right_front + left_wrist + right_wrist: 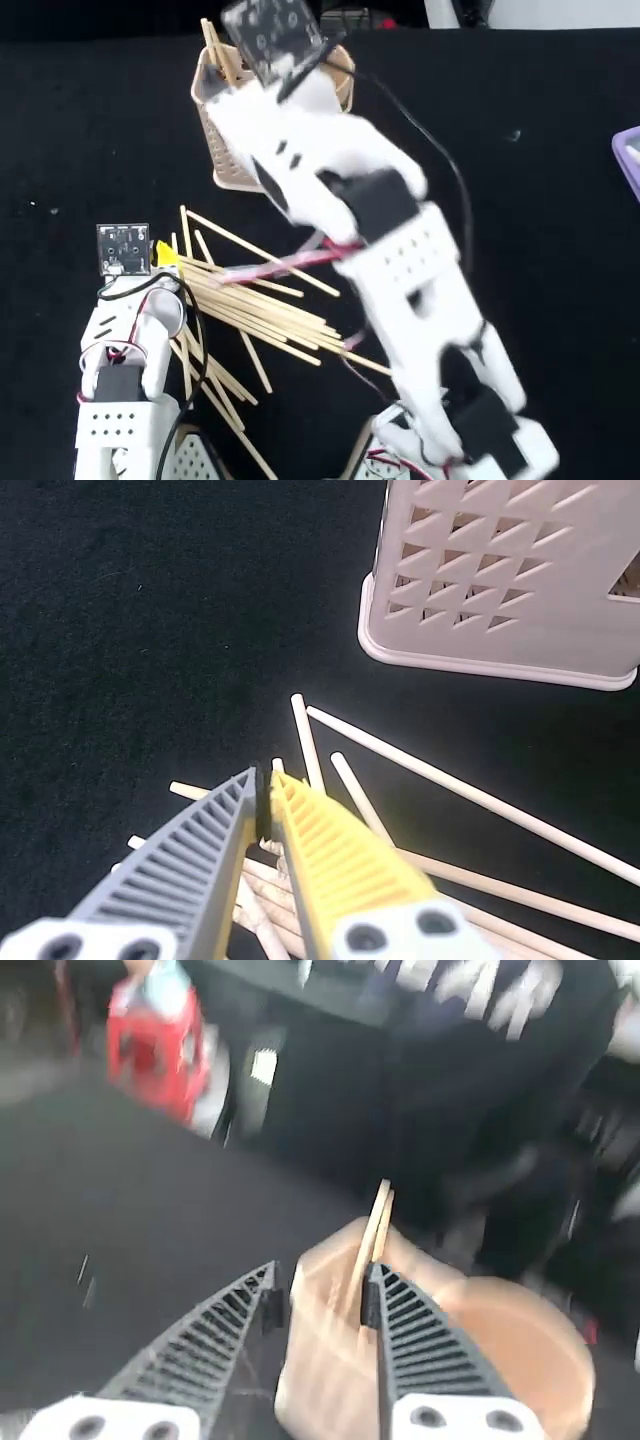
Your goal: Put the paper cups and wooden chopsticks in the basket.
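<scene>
Chopsticks of pale wood (255,315), over a dozen, strewn across black desk (100,120) near one white lattice basket (225,150). Left jaws nearly closed above pile, holding nothing. Right jaws partly open astride one of two brown paper cups (330,1370) in basket.

White arm links (420,290), black servos (385,200), black and red cables (300,262); left end effector (264,776) grey-yellow, ridged.

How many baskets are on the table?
1: the white latticed plastic basket at the black table's far end, beneath the right tool. The arm could hide another.
</scene>
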Motion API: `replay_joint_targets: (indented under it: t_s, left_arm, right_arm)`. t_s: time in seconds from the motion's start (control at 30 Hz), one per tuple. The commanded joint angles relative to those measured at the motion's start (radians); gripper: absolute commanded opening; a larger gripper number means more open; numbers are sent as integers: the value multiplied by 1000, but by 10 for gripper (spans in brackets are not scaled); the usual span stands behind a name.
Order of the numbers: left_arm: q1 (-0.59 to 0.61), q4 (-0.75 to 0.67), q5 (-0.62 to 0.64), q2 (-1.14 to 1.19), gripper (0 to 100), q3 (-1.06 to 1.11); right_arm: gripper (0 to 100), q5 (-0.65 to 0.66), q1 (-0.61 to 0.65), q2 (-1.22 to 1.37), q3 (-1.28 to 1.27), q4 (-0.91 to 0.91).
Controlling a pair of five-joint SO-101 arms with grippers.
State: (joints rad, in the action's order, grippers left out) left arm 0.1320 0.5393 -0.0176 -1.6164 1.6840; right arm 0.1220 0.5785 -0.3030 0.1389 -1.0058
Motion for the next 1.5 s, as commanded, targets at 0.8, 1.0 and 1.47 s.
replay_joint_targets:
  t_s: [0.8, 1.0, 1.47]
  left_arm:
    - [-2, 5, 3, -11, 33, 24]
    - [-2, 5, 3, -11, 33, 24]
    - [-2, 5, 3, -11, 33, 24]
  right_arm:
    - [208, 203, 32, 291, -710, 101]
    - [209, 242, 95, 400, -584, 18]
    - [70, 339, -18, 545, -475, 14]
